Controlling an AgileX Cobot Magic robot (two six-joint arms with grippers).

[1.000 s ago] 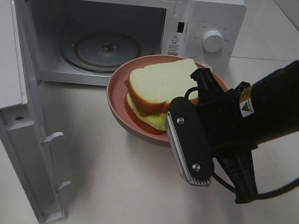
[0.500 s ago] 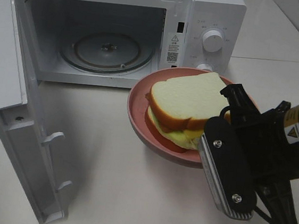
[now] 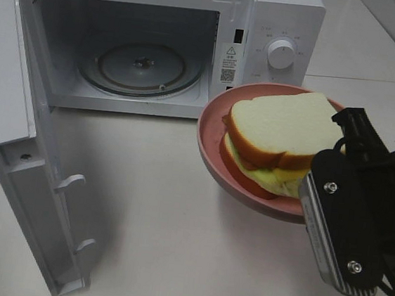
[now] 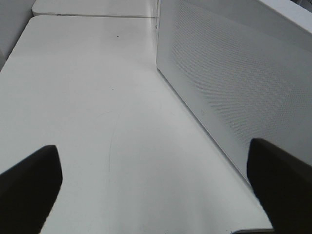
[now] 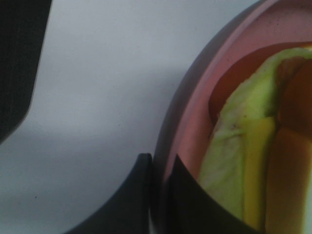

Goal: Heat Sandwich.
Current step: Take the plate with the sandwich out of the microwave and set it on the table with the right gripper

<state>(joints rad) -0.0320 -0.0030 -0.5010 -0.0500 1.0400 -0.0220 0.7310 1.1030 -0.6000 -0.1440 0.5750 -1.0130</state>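
A white microwave (image 3: 159, 41) stands at ten o'clock on the pale tabletop (image 3: 165, 258), its door (image 3: 22, 137) swung wide toward nine o'clock and the glass turntable (image 3: 141, 68) bare inside. In the left wrist view the left pincer (image 4: 156, 185) hangs over the tabletop beside a perforated white panel (image 4: 234, 83), probably the microwave's side wall; its two dark fingertips (image 4: 29, 185) stand far apart with nothing between them.

At two to three o'clock from the middle of the high view, just in front of the microwave's dial (image 3: 281, 53), a pink plate (image 3: 216, 143) carries the sandwich (image 3: 280, 139): two pale bread slices with green, yellow and reddish filling showing at the edge. The right pincer (image 3: 321, 182) sits at four o'clock, its black arm running off the edge. The right wrist view shows its fingers (image 5: 141, 195) pinched tight on the plate's rim (image 5: 187, 131), one outside and one inside, with the sandwich's filling (image 5: 243, 165) just beside the inner finger.
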